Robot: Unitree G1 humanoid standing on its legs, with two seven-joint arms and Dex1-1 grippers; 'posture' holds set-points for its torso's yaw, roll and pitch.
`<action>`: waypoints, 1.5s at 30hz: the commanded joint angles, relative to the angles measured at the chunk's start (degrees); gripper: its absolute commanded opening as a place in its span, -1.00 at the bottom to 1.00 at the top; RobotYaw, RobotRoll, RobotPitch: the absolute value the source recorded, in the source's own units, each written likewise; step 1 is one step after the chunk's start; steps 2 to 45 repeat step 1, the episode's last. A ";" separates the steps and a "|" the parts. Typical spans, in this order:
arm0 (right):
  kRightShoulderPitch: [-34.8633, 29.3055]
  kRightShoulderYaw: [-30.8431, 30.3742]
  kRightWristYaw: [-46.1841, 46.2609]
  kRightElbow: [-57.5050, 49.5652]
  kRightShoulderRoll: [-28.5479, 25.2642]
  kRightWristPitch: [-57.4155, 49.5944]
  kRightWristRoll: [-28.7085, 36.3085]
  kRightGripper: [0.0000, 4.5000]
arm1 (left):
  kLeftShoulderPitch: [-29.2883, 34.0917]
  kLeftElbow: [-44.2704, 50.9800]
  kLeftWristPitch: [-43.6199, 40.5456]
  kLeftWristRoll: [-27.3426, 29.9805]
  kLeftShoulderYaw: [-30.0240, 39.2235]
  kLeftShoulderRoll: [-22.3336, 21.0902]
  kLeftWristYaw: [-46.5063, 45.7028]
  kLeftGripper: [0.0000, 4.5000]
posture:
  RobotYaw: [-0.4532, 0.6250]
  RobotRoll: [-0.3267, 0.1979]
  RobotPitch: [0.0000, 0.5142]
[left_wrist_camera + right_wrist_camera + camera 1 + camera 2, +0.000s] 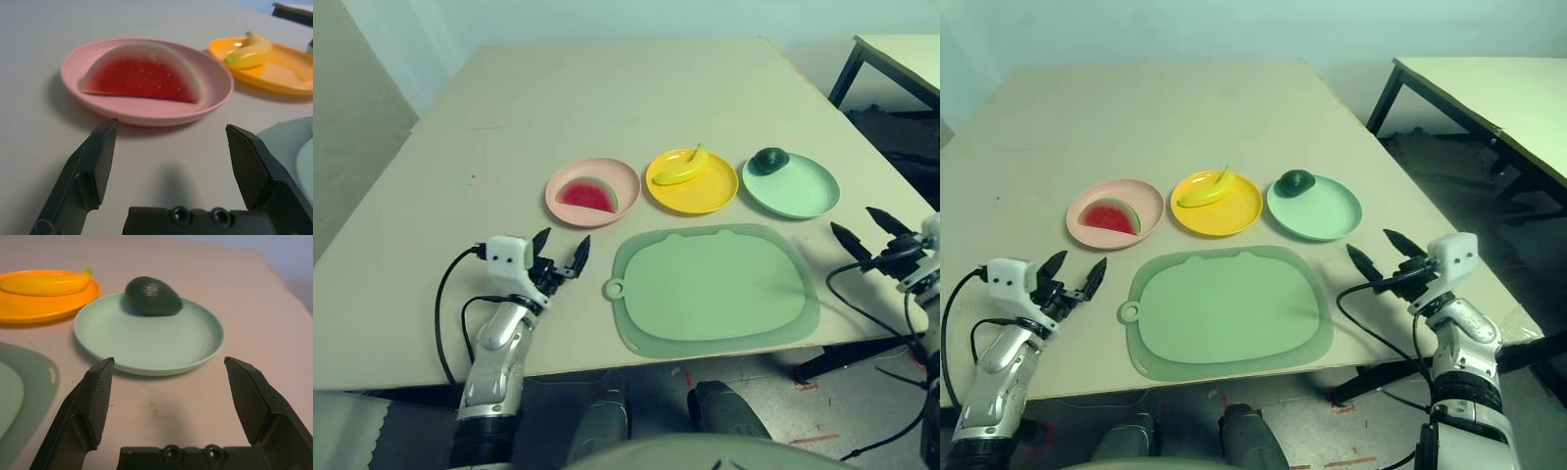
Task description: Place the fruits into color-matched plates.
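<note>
The watermelon wedge lies on the pale pink plate at the left of a row of three. The banana rests on the yellow plate in the middle. The dark avocado sits at the far left rim of the mint green plate on the right. My left gripper stands open and empty over the table, in front of and left of the pink plate. My right gripper is open and empty, near the table's right edge in front of the green plate.
A large green cutting mat with a rounded tab lies in front of the plates, between my two grippers. The far half of the table is bare. A second table stands off to the right.
</note>
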State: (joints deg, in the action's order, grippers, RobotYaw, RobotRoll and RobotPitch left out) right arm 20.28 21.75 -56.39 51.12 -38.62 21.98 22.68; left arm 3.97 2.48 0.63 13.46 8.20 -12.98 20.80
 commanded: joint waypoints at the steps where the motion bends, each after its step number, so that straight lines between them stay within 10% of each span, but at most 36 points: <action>1: 0.50 0.75 -0.73 2.17 -0.68 0.91 -0.23 1.00 | 1.10 1.01 0.05 -1.15 -0.95 -0.01 -0.37 0.99 | -0.43 0.25 -0.71; 45: 0.50 0.75 -0.73 2.17 -0.68 0.91 -0.23 1.00 | 1.10 1.01 0.05 -1.15 -0.95 -0.01 -0.37 0.99 | -0.43 0.25 -0.71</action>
